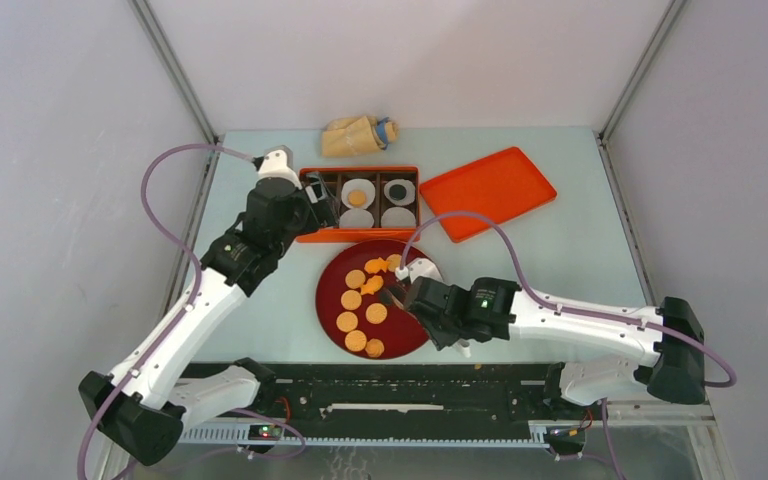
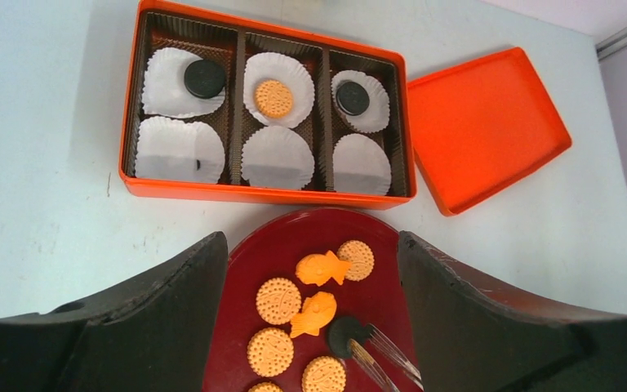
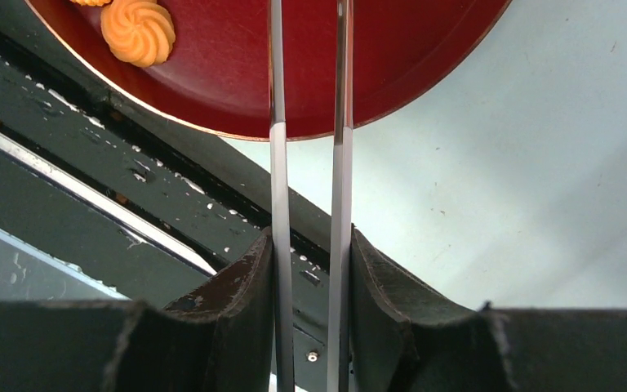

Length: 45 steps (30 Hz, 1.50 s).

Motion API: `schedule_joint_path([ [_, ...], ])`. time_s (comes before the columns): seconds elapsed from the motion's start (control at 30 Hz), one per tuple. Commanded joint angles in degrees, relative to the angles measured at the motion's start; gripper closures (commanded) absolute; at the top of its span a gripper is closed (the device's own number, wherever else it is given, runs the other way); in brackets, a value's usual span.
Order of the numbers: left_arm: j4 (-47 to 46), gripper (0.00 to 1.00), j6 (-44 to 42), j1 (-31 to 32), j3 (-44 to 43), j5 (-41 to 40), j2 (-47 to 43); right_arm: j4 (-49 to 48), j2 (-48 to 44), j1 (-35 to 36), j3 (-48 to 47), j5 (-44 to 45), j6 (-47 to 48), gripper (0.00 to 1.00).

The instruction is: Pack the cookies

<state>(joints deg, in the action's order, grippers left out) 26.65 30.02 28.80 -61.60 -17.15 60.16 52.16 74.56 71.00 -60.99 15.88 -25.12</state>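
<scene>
At the near counter edge, a dark rail [image 1: 410, 385] carries both arm bases. Just past it the right claw [image 3: 310, 245] comes in from the right, low over the near-right side of the dark red plate [image 1: 328, 300]. Its fingers are pressed onto a pair of metal tweezers [image 3: 280, 163], whose blades run out ahead with a slim gap between them. The tweezer tips sit at the near-right edge of a black cookie [image 2: 344, 333] on the plate, touching or just beside it; can't tell if it's actually nipped. Most of the cookies [image 1: 376, 313] are on the plate: tan round ones down the left and middle, two bright orange fish-like pieces [image 2: 322, 268] toward the far side, and a swirl cookie [image 3: 139, 31] by the near rim. The left claw [image 2: 310, 238] hangs above the plate's far edge, fingers spread wide, gripping nothing. Right behind the plate, almost touching it, is the orange box [image 2: 261, 189], with three columns of two white paper liners [image 2: 276, 157] each. Each back-row liner carries one cookie: black in the left one, tan in the middle, black in the right. The orange lid [image 1: 487, 190] lies just right of the box, flat on the counter [image 1: 580, 260] and angled. Farthest back, behind the box, is a tan bag [image 1: 360, 135] on its side with something blue at its right end.
</scene>
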Motion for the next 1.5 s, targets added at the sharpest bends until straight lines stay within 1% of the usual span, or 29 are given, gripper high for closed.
schedule_joint_path([
  [0.0,-2.4,0.19,1.06,-0.23,1.51,1.58,-2.62,-3.3,-1.7,0.78,1.08,2.37,-4.03,0.68],
  [0.17,-2.48,0.19,1.13,-0.23,2.35,1.73,-3.58,-6.0,0.74,0.63,1.3,1.89,-3.85,0.67],
  [0.43,-2.48,0.19,0.79,-0.23,2.97,0.97,-4.79,-6.39,1.56,0.39,0.11,-2.56,-3.82,0.67],
  [0.57,-2.35,0.19,0.34,-0.28,3.49,0.53,-5.07,-9.35,4.37,-0.63,-0.61,-4.35,-1.48,0.67],
  [0.73,-1.33,0.18,-1.2,-0.32,3.71,-1.68,-6.22,-10.9,8.9,-3.56,-4.09,-3.06,2.66,0.68],
  [0.87,-0.33,0.18,-1.58,-0.32,3.1,-2.47,-6.8,-10.28,8.04,-4.73,-5.47,-2.8,3.67,0.68],
  [1.03,-0.29,0.18,-1.05,-0.34,3.03,-1.87,-7.42,-6.06,4.97,-3.59,-5.5,-2.01,2.52,0.68],
  [1.1,-0.27,0.18,-0.83,-0.37,2.9,-1.33,-7.35,-5.3,4.03,-2.9,-5.41,-1.94,1.96,0.66],
  [1.2,-0.28,0.18,-0.67,-0.32,2.78,-0.78,-7.4,-5.03,3.7,-2.61,-5.14,-3.42,0.95,0.61],
  [1.23,-0.29,0.18,-0.6,-0.33,2.88,-0.65,-7.47,-5.02,3.97,-2.53,-5.12,-4.18,0.79,0.58],
  [1.27,-0.29,0.18,-0.53,-0.33,2.97,-0.55,-7.64,-4.94,4.27,-2.43,-5.18,-4.61,0.74,0.52],
  [1.33,-0.28,0.18,-0.46,-0.35,3.18,-0.43,-8.13,-4.73,4.8,-2.13,-5.16,-4.92,0.47,0.47],
  [1.47,-0.29,0.18,-0.25,-0.33,3.88,-0.34,-9.31,-4.52,5.67,-1.7,-5.11,-5.24,0.21,0.45],
])
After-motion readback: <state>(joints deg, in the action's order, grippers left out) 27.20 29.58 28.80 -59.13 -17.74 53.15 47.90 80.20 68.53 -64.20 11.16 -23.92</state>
